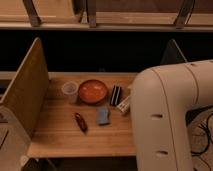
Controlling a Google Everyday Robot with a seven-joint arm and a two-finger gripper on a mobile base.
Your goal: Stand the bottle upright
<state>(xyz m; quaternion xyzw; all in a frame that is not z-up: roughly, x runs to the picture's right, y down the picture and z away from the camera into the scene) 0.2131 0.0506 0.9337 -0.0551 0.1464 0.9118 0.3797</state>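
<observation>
The bottle (124, 104), small and whitish-cream, lies on its side on the wooden table (60, 137), just right of a black ribbed block (116, 95). Its right end is hidden by my white arm (170, 120), which fills the lower right of the camera view. My gripper is out of view; nothing shows it near the bottle, and its jaws stand wide apart.
An orange bowl (92, 91) sits mid-table with a translucent cup (69, 90) to its left. A small blue object (103, 116) and a red object (80, 121) lie nearer the front. A wooden side panel (25, 95) walls the left; a dark gap lies behind.
</observation>
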